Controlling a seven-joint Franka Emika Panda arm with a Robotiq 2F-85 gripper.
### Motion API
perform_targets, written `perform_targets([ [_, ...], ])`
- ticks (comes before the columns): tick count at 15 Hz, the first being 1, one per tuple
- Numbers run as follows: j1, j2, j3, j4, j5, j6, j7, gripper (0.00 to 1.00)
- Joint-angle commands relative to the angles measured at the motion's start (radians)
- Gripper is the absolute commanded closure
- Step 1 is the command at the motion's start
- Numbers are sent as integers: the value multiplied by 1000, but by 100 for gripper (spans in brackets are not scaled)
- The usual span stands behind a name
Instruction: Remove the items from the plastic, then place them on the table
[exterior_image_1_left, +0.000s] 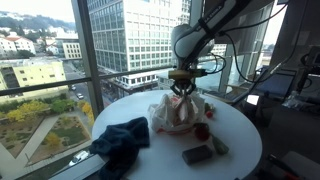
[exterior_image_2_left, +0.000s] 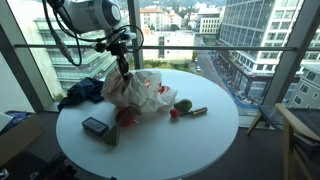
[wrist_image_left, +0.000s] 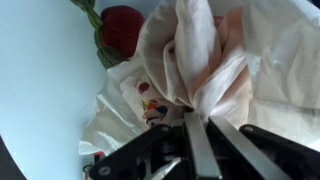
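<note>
A crumpled white plastic bag (exterior_image_1_left: 175, 113) with coloured print lies in the middle of the round white table (exterior_image_1_left: 240, 125); it also shows in the exterior view (exterior_image_2_left: 140, 95). My gripper (exterior_image_1_left: 181, 90) lifts up above the bag, as also seen in the exterior view (exterior_image_2_left: 122, 68). In the wrist view the fingers (wrist_image_left: 200, 125) are closed together, pinching a fold of the cloth in the bag (wrist_image_left: 200, 50). A red item with green leaves (wrist_image_left: 122, 28) lies on the table beside the bag. What else is inside the bag is hidden.
A dark blue cloth (exterior_image_1_left: 120, 140) lies at the table's edge. A black flat box (exterior_image_1_left: 196, 155), a green item (exterior_image_1_left: 218, 146) and a red item (exterior_image_1_left: 201, 131) lie near the bag. A brown stick (exterior_image_2_left: 197, 111) lies apart. Windows surround the table.
</note>
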Motion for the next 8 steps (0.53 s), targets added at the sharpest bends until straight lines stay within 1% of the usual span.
perform_targets([
  [1, -14, -123, -4, -19, 63, -53, -58, 98],
  [5, -10, -263, 2, -43, 6, -4, -29, 98],
  [8, -12, -347, 31, -37, -46, 51, 3, 98],
])
